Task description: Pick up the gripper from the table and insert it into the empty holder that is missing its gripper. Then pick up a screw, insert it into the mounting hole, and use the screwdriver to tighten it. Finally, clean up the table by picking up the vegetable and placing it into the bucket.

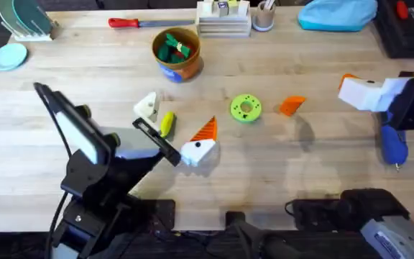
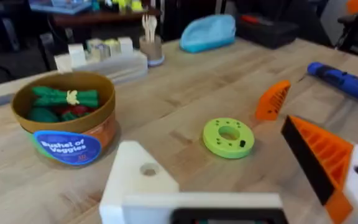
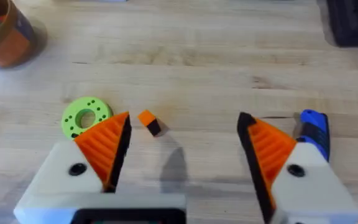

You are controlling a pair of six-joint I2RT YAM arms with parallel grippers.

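Gripper: small loose orange plastic wedge (image 3: 149,122) lies on wood counter (image 3: 229,74), ahead of right gripper (image 3: 185,162), nearer its left-hand finger. Right fingers (image 3: 104,146) wide open, empty. Best approach: centre over wedge, descend straight, close gently across flat sides. Left gripper (image 1: 185,147) apart near white holder (image 1: 147,106); one finger lacks pad; holds nothing.

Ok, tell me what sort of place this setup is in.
Probably a robotics lab or workshop bench. A wooden table carries a blue screwdriver, a red-handled screwdriver and loose parts like the green disc, with toy vegetables in a bucket as practice props.
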